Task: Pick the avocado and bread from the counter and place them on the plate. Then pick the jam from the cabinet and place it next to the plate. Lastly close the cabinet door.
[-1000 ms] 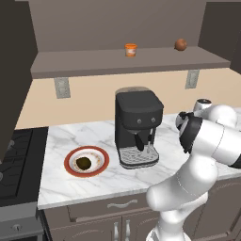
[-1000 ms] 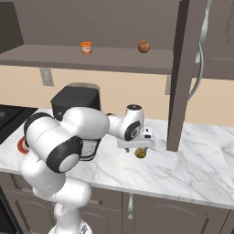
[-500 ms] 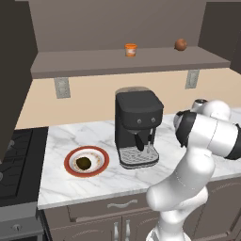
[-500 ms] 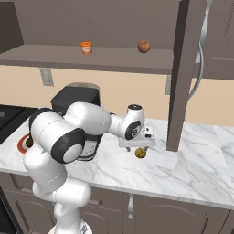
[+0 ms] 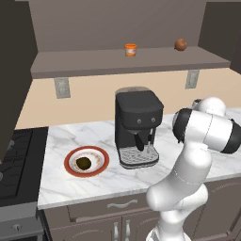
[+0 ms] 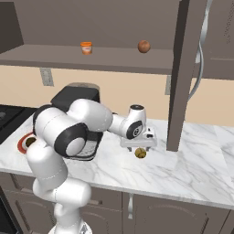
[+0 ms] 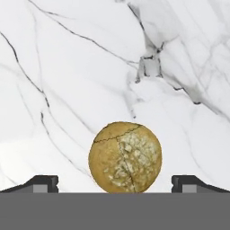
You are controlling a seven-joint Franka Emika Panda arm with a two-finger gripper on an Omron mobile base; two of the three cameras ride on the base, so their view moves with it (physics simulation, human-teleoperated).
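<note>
Marble counter (image 7: 67,67): our gripper (image 7: 115,185) gapes wide, empty, straddling the bread (image 7: 125,157); off-centre closing could roll the round lump away.

The bread (image 7: 125,157) had its lower edge cut off at the bottom of the hand view. In the right base view the arm hid most of the plate (image 6: 21,143) and part of the coffee machine (image 6: 68,94).
</note>
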